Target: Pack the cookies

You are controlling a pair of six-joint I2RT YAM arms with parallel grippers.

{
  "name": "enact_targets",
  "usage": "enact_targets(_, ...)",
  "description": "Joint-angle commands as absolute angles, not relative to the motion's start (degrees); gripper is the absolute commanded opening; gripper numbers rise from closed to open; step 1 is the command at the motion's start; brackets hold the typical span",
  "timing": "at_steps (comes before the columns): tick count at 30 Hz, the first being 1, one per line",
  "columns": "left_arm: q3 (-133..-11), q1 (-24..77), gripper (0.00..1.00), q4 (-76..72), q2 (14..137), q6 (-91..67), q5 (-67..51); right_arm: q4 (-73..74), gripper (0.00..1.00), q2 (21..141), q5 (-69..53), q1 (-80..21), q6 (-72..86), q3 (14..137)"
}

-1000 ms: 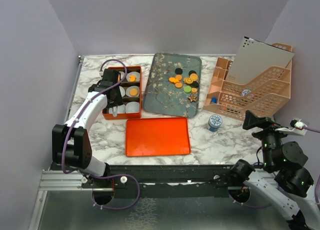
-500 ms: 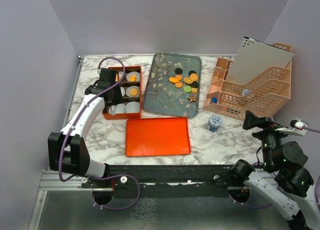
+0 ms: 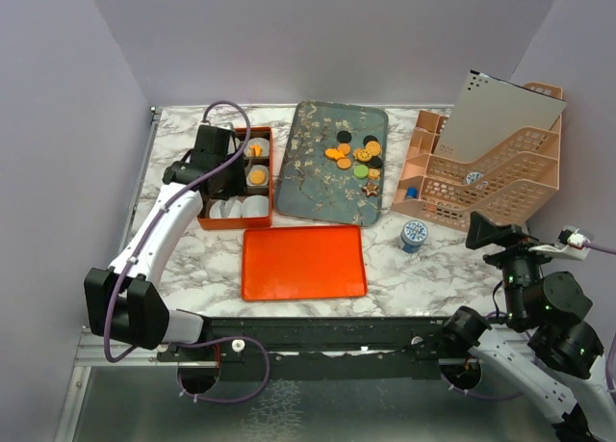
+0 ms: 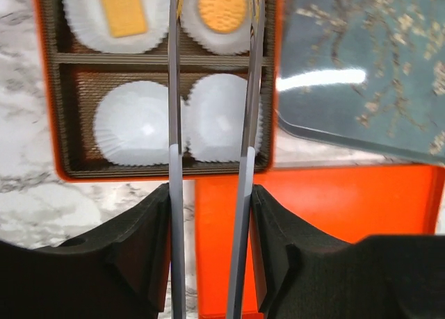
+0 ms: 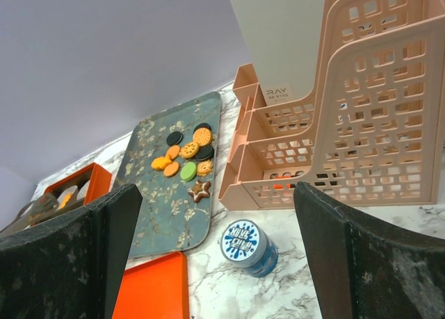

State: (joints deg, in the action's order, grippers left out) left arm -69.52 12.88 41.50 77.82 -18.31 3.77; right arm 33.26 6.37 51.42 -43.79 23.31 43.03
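Two thin arms (image 4: 174,90) of the tongs in your left gripper (image 4: 213,27) stand parted and empty over the orange box (image 4: 139,175), above its near liners (image 4: 142,128). Most cookies (image 3: 354,159) lie on the patterned tray (image 3: 313,187), just right. Descend carelessly and you'll crumple a liner. Your right gripper (image 5: 215,242) gapes, idle.

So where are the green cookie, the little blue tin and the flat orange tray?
green cookie (image 5: 188,170): right wrist view, centre of its top face.
blue tin (image 5: 243,241): right wrist view, its patterned lid.
flat orange tray (image 3: 303,261): top view, bare middle.
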Motion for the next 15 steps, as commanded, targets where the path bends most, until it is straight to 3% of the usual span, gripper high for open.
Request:
enact_targets(1, -72.80, 18.52, 0.48, 40.84, 78.62, -16.49, 0.09, 34.08, 1.00, 7.77, 49.12, -43.87, 25.84, 44.38)
enact_targets(15, -83.78, 26.72, 0.51, 37.91, 91.58, -12.28, -6.15, 28.21, 1.00, 14.14, 43.27, -43.86, 25.47, 41.34)
